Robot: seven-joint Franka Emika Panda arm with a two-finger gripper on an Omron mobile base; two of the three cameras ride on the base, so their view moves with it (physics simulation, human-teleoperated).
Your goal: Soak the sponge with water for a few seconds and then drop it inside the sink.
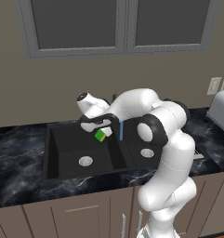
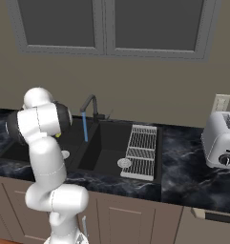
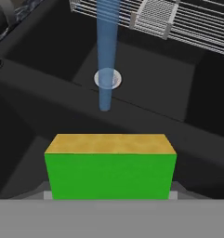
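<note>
I see my gripper [image 1: 103, 133] clamped on the blocky green-and-yellow sponge [image 3: 108, 167], above the matte black sink [image 1: 67, 158], near the translucent blue water [image 3: 106, 56].

Green-and-yellow sponge [image 3: 109, 168], translucent blue water [image 3: 106, 51], matte black sink [image 1: 62, 146]

Kitchen: sink [image 2: 102, 157], toaster [image 2: 223, 140], cabinets [image 2: 135, 219].

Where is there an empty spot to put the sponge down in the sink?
The left basin floor around its drain is bare. The right basin of the sink is crowded: the wire rack covers its right side and the water falls near the divider. The gripper holds the sponge above.
</note>
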